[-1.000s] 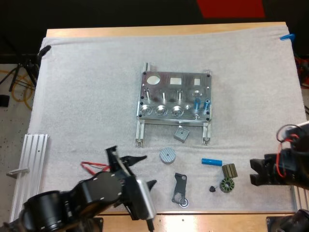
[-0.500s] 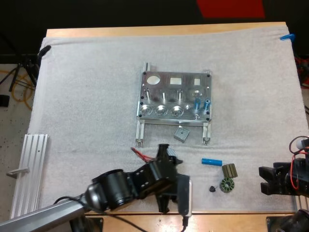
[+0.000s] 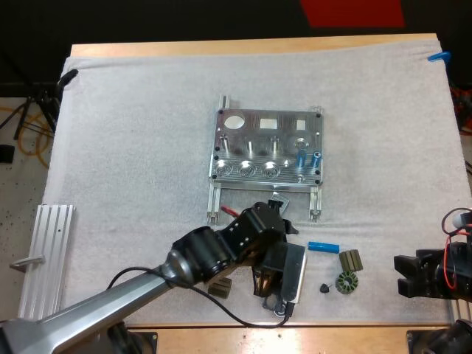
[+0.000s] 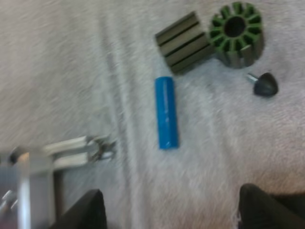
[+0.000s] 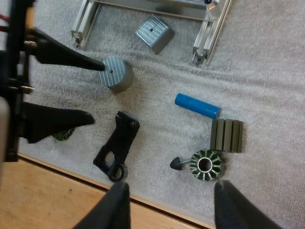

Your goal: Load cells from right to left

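The metal fixture (image 3: 267,147) sits mid-mat with two blue cylinders (image 3: 308,157) standing in its right-hand holes. A third blue cylinder (image 3: 323,246) (image 4: 167,112) (image 5: 197,105) lies loose on the mat in front of it. My left gripper (image 3: 282,251) (image 4: 170,200) hovers just left of this cylinder, pointing at it, open and holding nothing. My right gripper (image 3: 402,274) (image 5: 170,191) is open at the mat's right front edge, apart from everything.
Right of the loose cylinder lie a ribbed dark block (image 3: 351,259) and a green stator (image 3: 346,283); in front of it lies a small black cone (image 3: 324,287). A square metal block (image 5: 152,32), a round metal piece (image 5: 116,74) and a black bracket (image 5: 116,143) lie by my left arm. An aluminium rail (image 3: 44,258) lies far left.
My left arm swung from the front left corner rightward across the mat to the loose blue cylinder, now covering the round metal piece. My right gripper drew back slightly to the right.
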